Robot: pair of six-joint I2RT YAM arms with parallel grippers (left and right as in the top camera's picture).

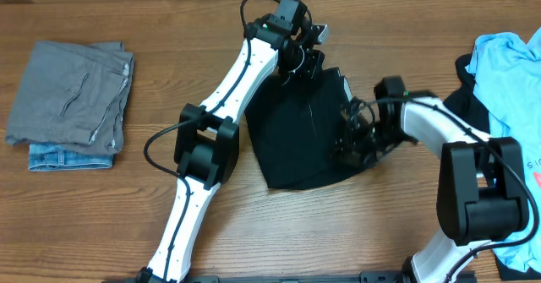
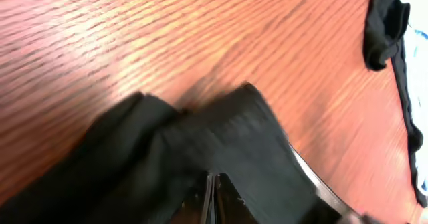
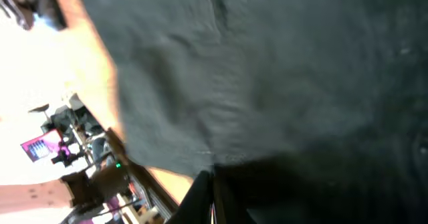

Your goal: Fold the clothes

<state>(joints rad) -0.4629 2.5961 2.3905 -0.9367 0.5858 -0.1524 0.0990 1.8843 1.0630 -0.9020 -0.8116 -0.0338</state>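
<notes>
1. The wooden table [image 1: 380, 232] is smooth, so cloth dragged across it may slide whole instead of folding.
2. The black garment [image 1: 296, 139] lies at the table's centre, its loose point towards 6 o'clock. It is pinched at only two spots. If the arms pull unevenly, the layers may skew or the loose point may trail and bunch.
3. The light blue T-shirt [image 1: 507, 59] is heaped at 3 o'clock, over another dark piece, near the right arm's base. A wide swing of that arm could snag it.
4. The grey piece [image 1: 72, 93], folded on a denim piece [image 1: 63, 158] at 9 o'clock, lies well apart, so there is little risk there.
5. The left gripper [image 1: 306, 63], at the garment's 12 o'clock edge, has its jaws closed tight on a ridge of black cloth. The bite looks shallow, so the fabric may slip out on lifting.
6. The right gripper [image 1: 348, 148], at the garment's 3 o'clock edge, is likewise clamped on the cloth. I cannot tell how many layers it has taken, and the wrong count would spoil the fold.
</notes>
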